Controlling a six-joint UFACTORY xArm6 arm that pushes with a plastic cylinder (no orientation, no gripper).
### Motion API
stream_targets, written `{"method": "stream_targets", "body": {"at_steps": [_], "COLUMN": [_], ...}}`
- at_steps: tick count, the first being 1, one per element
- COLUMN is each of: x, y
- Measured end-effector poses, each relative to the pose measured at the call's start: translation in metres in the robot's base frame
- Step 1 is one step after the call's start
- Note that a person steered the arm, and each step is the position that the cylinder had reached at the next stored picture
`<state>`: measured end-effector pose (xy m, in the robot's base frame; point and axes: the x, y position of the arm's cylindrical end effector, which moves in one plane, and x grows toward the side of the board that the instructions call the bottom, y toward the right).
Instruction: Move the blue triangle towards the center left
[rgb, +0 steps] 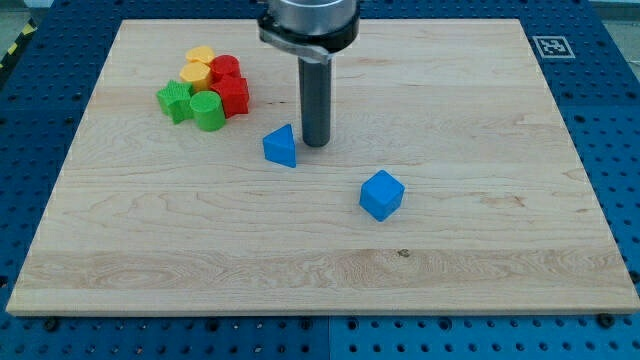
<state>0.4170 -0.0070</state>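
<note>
The blue triangle (281, 146) lies on the wooden board (480, 260), a little left of the board's middle. My tip (316, 144) stands just to the right of the triangle, close to it or touching it. The dark rod rises from there to the arm at the view's top. A blue cube (381, 194) sits to the lower right of my tip, apart from it.
A cluster of blocks sits at the upper left: two yellow blocks (199, 64), two red blocks (230, 88), a green star-like block (174, 101) and a green cylinder (208, 111). A marker tag (551, 46) lies off the board's top right corner.
</note>
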Motion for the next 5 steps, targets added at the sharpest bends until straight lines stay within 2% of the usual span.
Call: {"method": "stream_targets", "body": {"at_steps": [2, 4, 5], "x": [0.002, 0.047, 0.066], "y": [-0.052, -0.031, -0.066]}}
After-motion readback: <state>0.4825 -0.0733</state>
